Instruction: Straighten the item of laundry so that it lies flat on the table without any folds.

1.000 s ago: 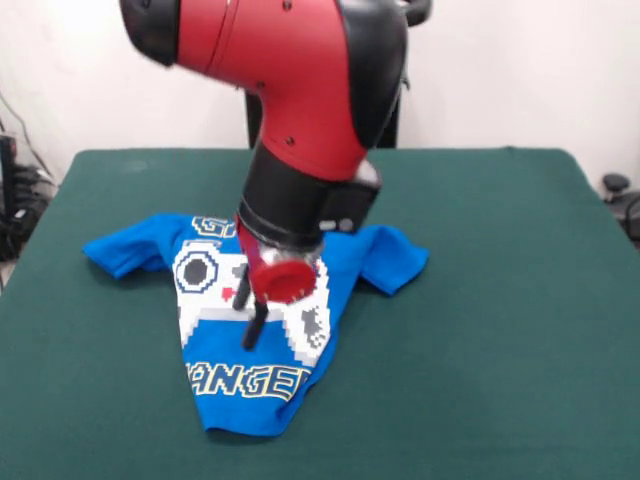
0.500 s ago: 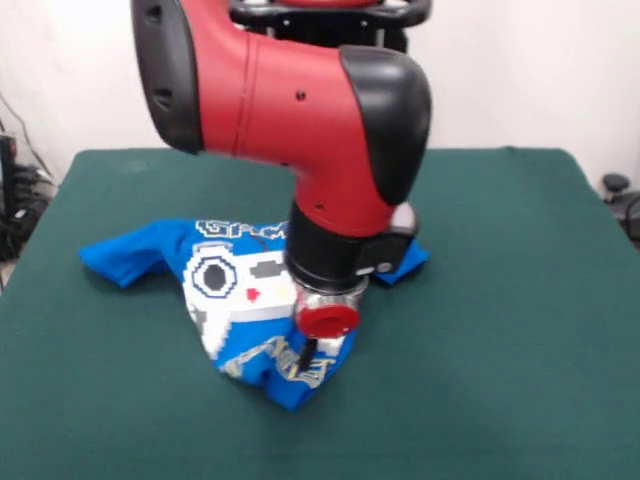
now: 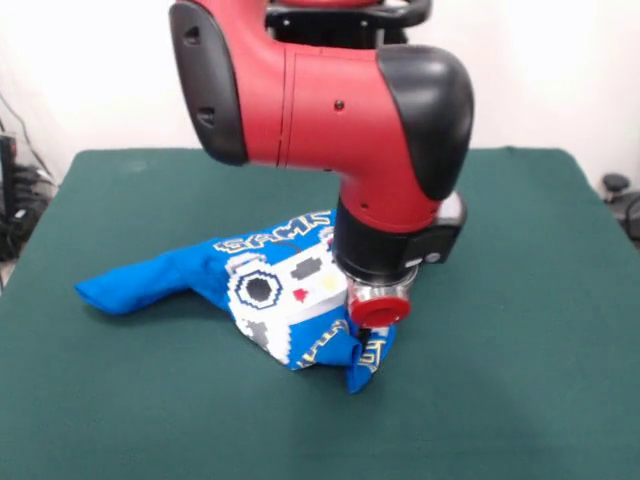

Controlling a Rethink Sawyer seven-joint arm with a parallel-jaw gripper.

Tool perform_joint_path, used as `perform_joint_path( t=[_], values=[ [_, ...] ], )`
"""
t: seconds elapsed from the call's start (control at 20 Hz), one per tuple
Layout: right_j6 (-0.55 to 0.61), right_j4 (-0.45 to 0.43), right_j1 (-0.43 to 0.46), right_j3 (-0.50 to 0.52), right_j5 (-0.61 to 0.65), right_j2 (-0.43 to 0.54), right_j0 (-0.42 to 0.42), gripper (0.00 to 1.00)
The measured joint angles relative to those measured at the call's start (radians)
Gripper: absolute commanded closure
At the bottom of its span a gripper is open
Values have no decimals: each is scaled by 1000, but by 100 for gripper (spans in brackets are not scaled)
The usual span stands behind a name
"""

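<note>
The item of laundry (image 3: 275, 290) is a bright blue T-shirt with a white-grey pixel print, lying crumpled on the table (image 3: 520, 330) a little left of centre. One sleeve (image 3: 120, 290) trails out flat to the left. Its lower part is bunched into a fold with the lettering wrinkled. My gripper (image 3: 361, 347) points down at the right end of that fold and is shut on a pinch of blue cloth, which hangs in a small peak below the red wrist disc (image 3: 378, 310). The arm hides the shirt's right sleeve.
The green table reaches well beyond the shirt on all sides. Cables and dark gear (image 3: 15, 200) sit off the table's left edge, and a black object (image 3: 620, 195) sits off its right edge. A white wall stands behind.
My gripper has moved to the right with the shirt's lower part in its hold. The shirt, spread out a second ago, is now dragged right and bunched up, its hem folded over.
</note>
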Motion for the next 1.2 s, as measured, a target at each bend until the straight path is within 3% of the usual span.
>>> perform_joint_path(
  t=[0.4,0.5,0.7,0.9,1.2],
  values=[
    [0,-2,-35,23,-1,-1,14,0],
    [0,-37,-44,21,-18,-19,35,0],
    [0,-130,-49,9,-109,-55,77,0],
    [0,-245,-14,-50,-344,-96,123,0],
    [0,-263,64,-128,-459,-108,133,0]
  ],
)
